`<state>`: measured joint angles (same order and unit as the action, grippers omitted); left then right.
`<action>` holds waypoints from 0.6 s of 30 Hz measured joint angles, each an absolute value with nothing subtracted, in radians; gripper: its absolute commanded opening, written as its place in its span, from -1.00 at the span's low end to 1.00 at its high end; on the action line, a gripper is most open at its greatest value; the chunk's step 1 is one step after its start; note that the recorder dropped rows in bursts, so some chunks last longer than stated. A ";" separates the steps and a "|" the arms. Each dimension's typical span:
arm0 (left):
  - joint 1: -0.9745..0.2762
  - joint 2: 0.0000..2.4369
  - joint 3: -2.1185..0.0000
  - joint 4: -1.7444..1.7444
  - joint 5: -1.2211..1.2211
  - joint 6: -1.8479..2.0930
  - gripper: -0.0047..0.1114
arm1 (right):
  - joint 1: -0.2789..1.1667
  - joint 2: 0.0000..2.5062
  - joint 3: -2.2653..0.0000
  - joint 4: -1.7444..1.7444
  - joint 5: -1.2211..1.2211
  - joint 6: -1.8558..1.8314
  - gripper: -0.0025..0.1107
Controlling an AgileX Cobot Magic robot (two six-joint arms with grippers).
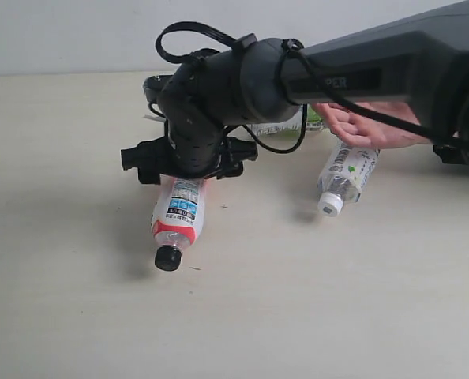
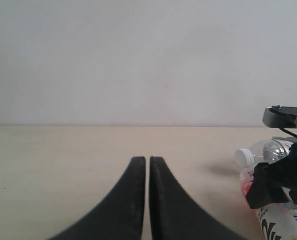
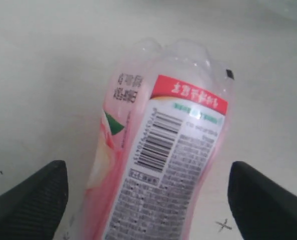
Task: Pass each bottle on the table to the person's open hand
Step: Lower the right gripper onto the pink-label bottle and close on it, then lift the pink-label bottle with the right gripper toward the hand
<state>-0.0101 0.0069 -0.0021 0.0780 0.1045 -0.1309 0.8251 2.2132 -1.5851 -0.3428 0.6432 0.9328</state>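
The red-pink label bottle (image 1: 179, 217) lies on the table (image 1: 76, 300) with its black cap (image 1: 168, 258) toward the front. My right gripper (image 1: 185, 174) hovers over its base end, open. In the right wrist view its fingers (image 3: 36, 197) stand apart on both sides of this bottle (image 3: 163, 150) without touching it. The green-white label bottle (image 1: 351, 172) lies to the right, white cap forward. Just above it the person's open hand (image 1: 369, 126) shows behind my arm. A white-capped clear bottle (image 2: 248, 156) lies beyond the right gripper. My left gripper (image 2: 147, 165) is shut and holds nothing.
My right arm (image 1: 361, 71) crosses the scene from the upper right and hides part of the hand and of another bottle's label (image 1: 286, 125). A pale wall (image 2: 138, 60) stands behind the table's far edge.
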 measured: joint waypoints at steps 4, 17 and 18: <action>-0.010 0.007 -0.002 0.078 0.105 -0.131 -0.83 | 0.825 2.235 -1.585 -0.343 0.641 0.934 0.39; -0.010 0.007 -0.002 0.078 0.105 -0.131 -0.83 | 0.825 2.181 -1.585 -0.349 0.646 0.929 -0.96; -0.010 0.007 -0.002 0.078 0.105 -0.131 -0.83 | 0.825 2.161 -1.585 -0.351 0.646 0.917 -0.96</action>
<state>-0.0101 0.0069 -0.0021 0.0780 0.1045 -0.1309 0.8251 2.1610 -1.5851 -0.3505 0.6463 0.9173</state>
